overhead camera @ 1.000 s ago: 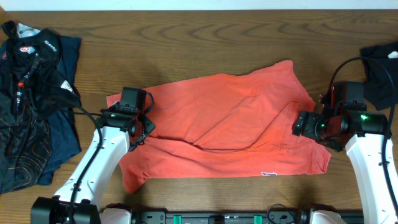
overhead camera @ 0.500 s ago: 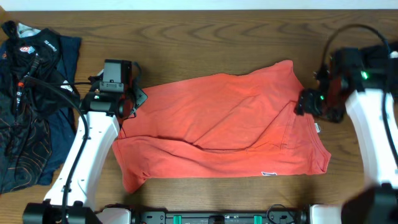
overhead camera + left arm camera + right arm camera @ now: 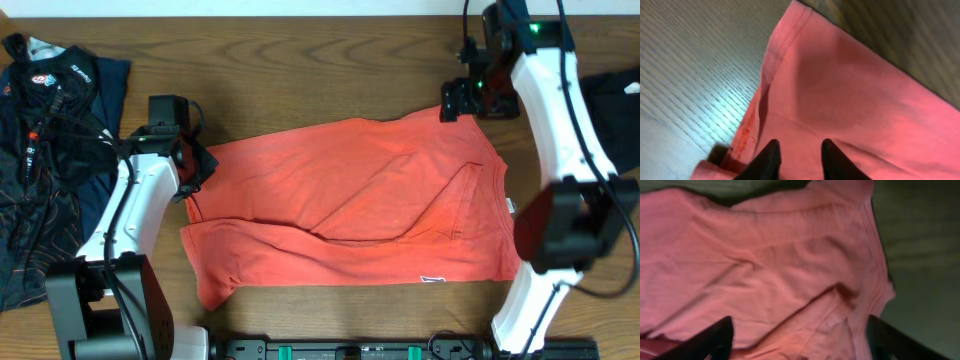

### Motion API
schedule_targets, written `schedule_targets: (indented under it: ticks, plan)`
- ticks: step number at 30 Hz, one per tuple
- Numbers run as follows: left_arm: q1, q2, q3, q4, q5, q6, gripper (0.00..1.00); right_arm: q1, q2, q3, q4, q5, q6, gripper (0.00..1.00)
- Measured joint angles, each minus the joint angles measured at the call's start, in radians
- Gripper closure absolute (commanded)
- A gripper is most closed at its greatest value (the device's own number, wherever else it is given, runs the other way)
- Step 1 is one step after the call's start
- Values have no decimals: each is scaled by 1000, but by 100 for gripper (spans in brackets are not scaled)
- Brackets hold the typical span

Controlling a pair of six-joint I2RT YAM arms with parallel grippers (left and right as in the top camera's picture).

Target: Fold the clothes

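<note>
Coral T-shirt (image 3: 350,215) flat on tabletop (image 3: 300,60). Overhead alone shows dark garments (image 3: 50,200). Wrist views: left gripper (image 3: 800,146) jaws narrowly apart, right gripper (image 3: 800,325) jaws wide.

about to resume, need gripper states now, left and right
left gripper: open narrowly over the t-shirt, holding nothing
right gripper: open wide, holding nothing

Cut off at the edges, too small to read
The dark clothes (image 3: 45,160) at far left and a dark cloth (image 3: 618,115) at far right run off the overhead picture. The small white label (image 3: 431,278) at the near hem of the T-shirt (image 3: 350,200) is too small to read.
</note>
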Motion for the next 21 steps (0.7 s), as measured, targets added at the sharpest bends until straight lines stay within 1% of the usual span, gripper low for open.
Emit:
schedule_targets:
  ticks: [2, 5, 8, 14, 21]
  plan:
    - [12, 3, 2, 18, 3, 13, 62, -2, 60, 63, -29, 3, -11, 4]
    - [42, 13, 19, 58, 4, 28, 61, -10, 150, 150, -57, 3, -42, 2]
    - [79, 37, 50, 93, 3, 42, 61, -24, 193, 197, -44, 4, -67, 1]
    - [124, 131, 122, 97, 3, 49, 60, -85, 197, 232, 36, 5, -121, 1]
    - [126, 266, 179, 98, 45, 50, 59, -160, 197, 233, 32, 10, -145, 1]
